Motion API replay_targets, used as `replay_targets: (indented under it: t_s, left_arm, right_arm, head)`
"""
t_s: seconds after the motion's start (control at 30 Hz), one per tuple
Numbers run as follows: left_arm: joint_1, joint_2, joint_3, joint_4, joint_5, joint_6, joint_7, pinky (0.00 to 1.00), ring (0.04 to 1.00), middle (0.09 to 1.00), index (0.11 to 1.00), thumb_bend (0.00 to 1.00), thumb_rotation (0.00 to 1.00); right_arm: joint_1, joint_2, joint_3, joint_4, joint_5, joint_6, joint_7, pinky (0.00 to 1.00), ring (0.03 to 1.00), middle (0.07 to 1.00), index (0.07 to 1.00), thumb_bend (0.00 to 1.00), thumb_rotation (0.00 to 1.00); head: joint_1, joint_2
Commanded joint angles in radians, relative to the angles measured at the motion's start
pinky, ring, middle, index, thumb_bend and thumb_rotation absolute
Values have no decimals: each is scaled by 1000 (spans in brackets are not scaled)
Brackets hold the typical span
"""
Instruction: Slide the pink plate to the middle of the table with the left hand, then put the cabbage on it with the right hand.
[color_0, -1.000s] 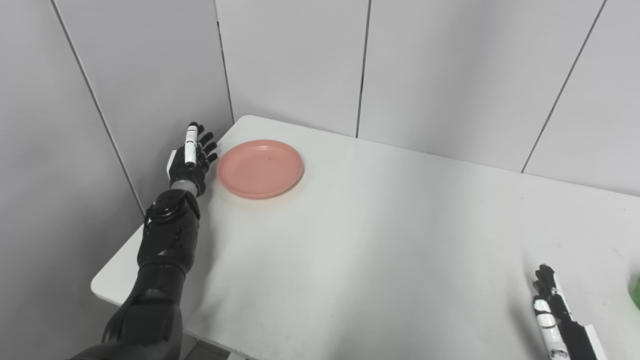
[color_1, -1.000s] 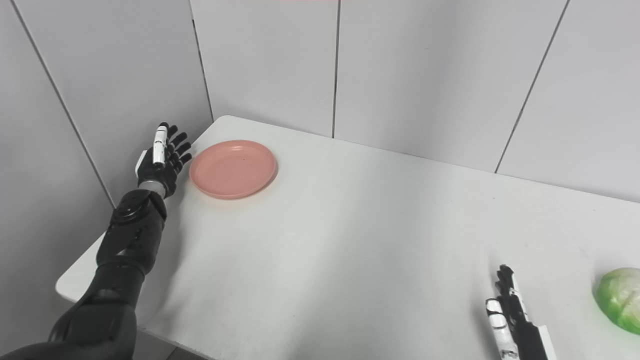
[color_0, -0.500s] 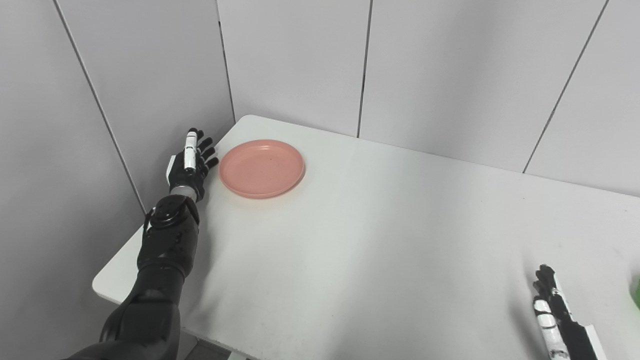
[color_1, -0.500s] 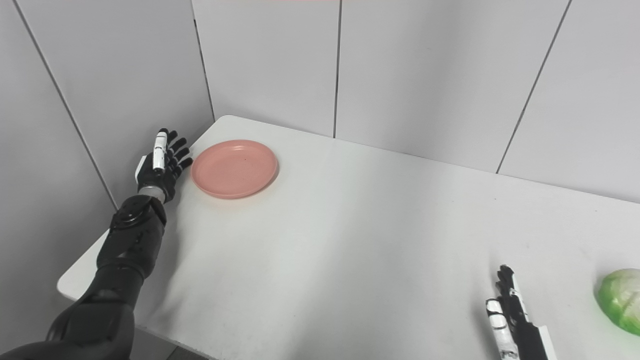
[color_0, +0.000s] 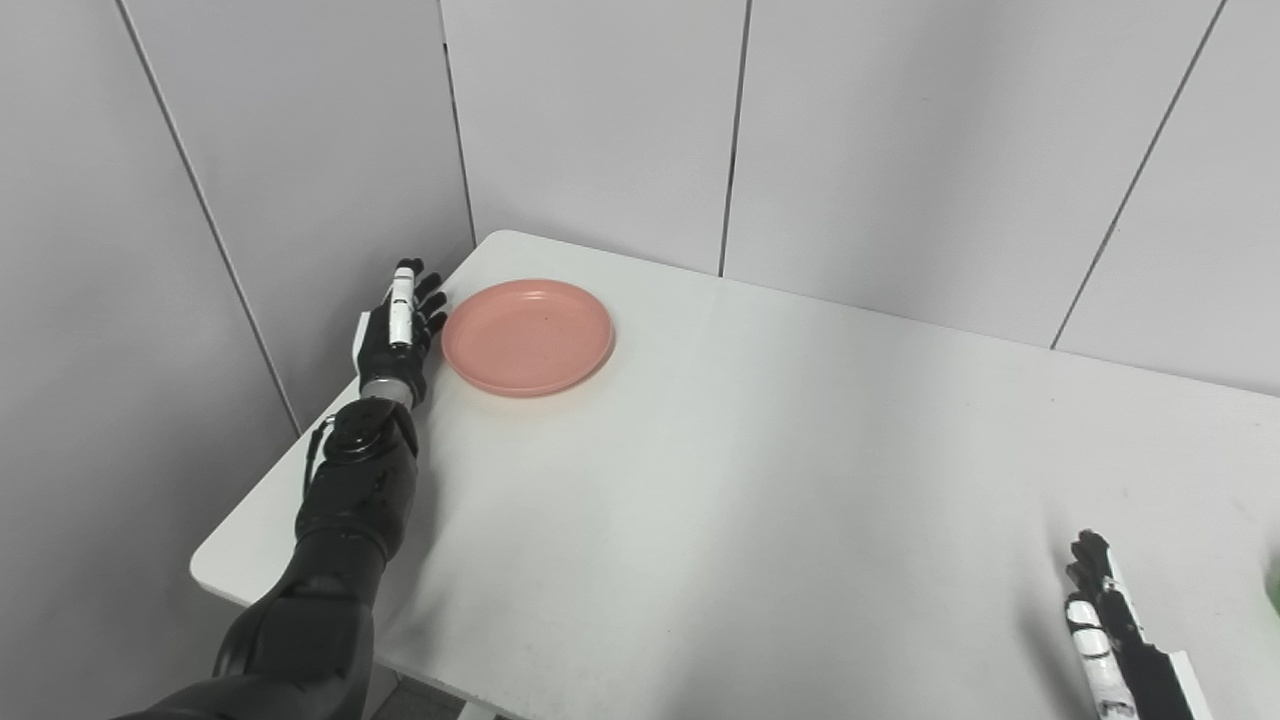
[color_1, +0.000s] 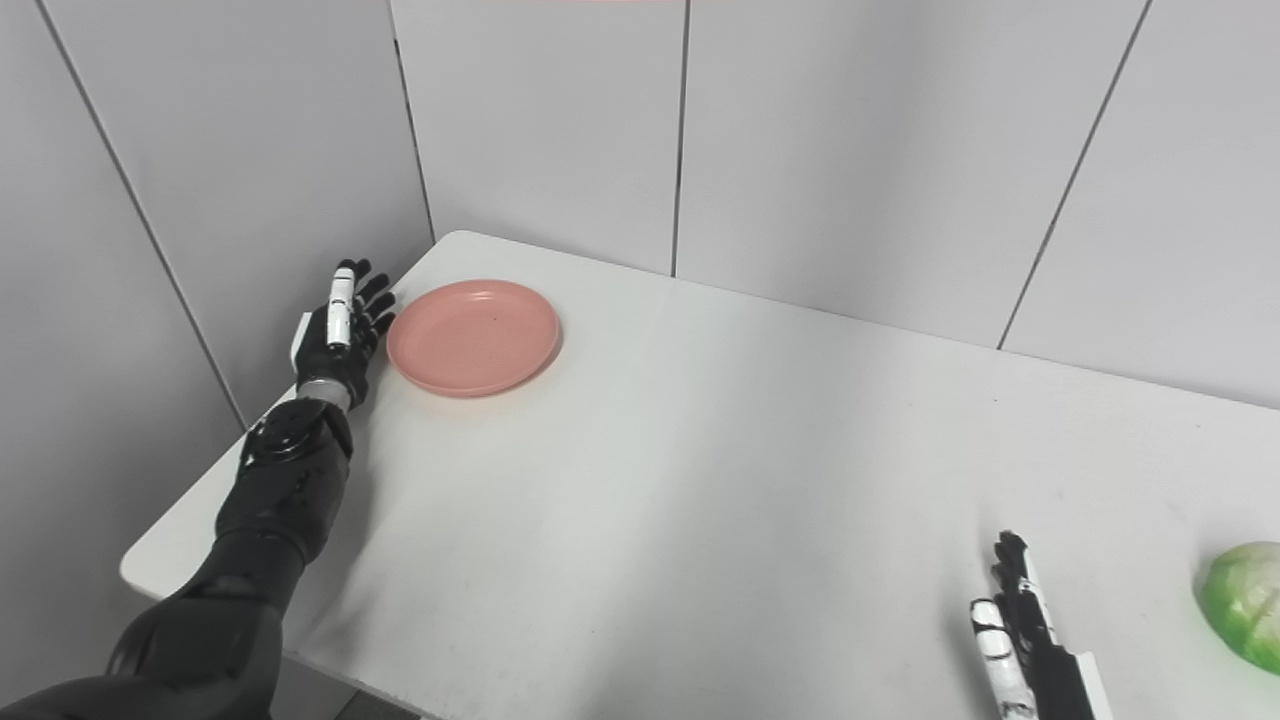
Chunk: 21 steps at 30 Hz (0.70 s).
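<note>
The pink plate (color_0: 528, 336) lies flat near the table's far left corner. My left hand (color_0: 398, 330) is open, fingers stretched, edge-on just left of the plate's rim, at the table's left edge; I cannot tell if it touches the rim. The green cabbage (color_1: 1243, 603) sits at the near right of the table, cut off by the picture's edge. My right hand (color_1: 1015, 620) is open and empty on the table, a little left of the cabbage and apart from it.
The white table (color_0: 760, 460) has a rounded far left corner. Grey wall panels (color_0: 600, 120) stand close behind the table and along its left side, right beside my left hand.
My left hand has moved down and right, closer to the plate's left rim. The camera has shifted slightly. The plate, cabbage and right hand have not moved.
</note>
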Motion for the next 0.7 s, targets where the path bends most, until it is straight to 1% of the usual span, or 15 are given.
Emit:
replay_targets:
  t_s: [0.0, 0.13, 0.37, 0.43, 0.57, 0.67]
  left_arm:
    - [-32, -33, -20, 15, 6, 17, -20, 894, 898, 895, 892, 455, 1000]
    - [-35, -57, -34, -4, 6, 30, -25, 909, 907, 903, 894, 451, 1000]
    - [-35, -90, -65, -33, 5, 52, -32, 905, 908, 902, 890, 453, 1000]
    - [-33, -98, -69, -40, 2, 57, -34, 920, 912, 905, 897, 455, 1000]
    - [-32, -109, -70, -46, -6, 70, -46, 907, 917, 907, 896, 443, 1000]
    - [-29, -117, -70, -52, -8, 82, -57, 909, 914, 908, 896, 439, 1000]
  right_arm:
    - [-9, 0, -1, -42, 4, -14, -4, 1000, 1000, 1000, 1000, 141, 1000]
    - [-8, -1, 1, -46, 3, -10, -2, 1000, 1000, 1000, 1000, 149, 1000]
    - [-7, 4, 3, -53, -1, -1, -4, 1000, 1000, 1000, 1000, 163, 1000]
    - [-6, 5, 3, -54, -1, 0, -4, 1000, 1000, 1000, 1000, 171, 1000]
    - [-4, 10, 4, -56, -2, 5, -7, 1000, 1000, 1000, 1000, 192, 1000]
    - [-4, 13, 7, -51, -18, -6, -15, 1000, 1000, 1000, 1000, 200, 1000]
  head:
    - [-1, 2]
    - [-9, 8]
    - [-24, 16]
    - [-30, 19]
    - [-43, 26]
    - [-54, 29]
